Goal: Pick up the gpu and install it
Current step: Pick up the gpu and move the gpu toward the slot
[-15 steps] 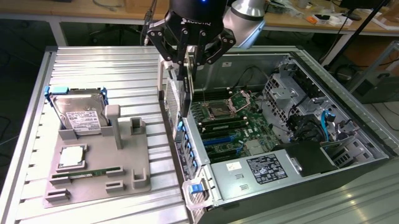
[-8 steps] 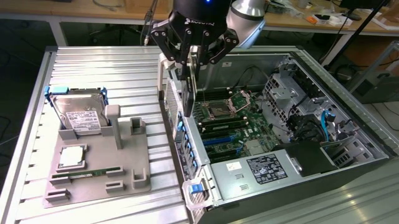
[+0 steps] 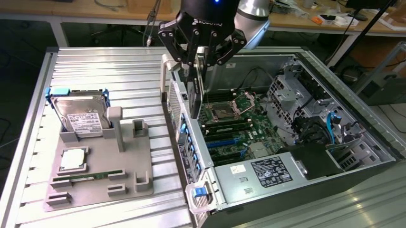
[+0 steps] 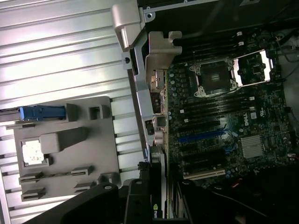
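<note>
Evidently the gripper (image 3: 201, 61) pinches the gpu (image 3: 197, 92) edge-down by the slotted wall of the computer case (image 3: 184, 145), likely to match the slots on the motherboard (image 3: 244, 128).

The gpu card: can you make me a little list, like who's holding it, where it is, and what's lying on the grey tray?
holder: gripper, shut on the gpu
gpu pose: upright, seen edge-on
gpu place: over the open computer case, by the case wall nearest the tray, above the motherboard
in a slot: cannot tell
grey tray: on the exterior view's left of the case
on the tray: hard drive, silver chip, memory stick
</note>
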Robot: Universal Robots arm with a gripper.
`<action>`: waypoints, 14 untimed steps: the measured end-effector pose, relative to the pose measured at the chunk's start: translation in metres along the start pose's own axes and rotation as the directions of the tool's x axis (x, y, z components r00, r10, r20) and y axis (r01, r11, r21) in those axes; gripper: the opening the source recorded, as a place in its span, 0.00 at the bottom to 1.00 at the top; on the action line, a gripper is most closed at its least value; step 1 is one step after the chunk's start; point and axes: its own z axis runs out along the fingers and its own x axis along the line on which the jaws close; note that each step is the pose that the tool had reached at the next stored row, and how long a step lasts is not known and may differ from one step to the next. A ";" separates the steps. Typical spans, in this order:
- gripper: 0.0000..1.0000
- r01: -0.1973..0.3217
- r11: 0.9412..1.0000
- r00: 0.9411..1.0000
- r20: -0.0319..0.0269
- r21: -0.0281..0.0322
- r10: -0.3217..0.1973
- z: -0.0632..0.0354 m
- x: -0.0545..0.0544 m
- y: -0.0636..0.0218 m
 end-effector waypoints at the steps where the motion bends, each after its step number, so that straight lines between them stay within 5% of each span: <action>1: 0.27 0.000 1.000 1.000 0.000 0.000 0.000 0.0001 -0.001 0.0001; 14: 0.27 0.000 1.000 1.000 0.000 0.000 0.000 0.0003 -0.011 0.0020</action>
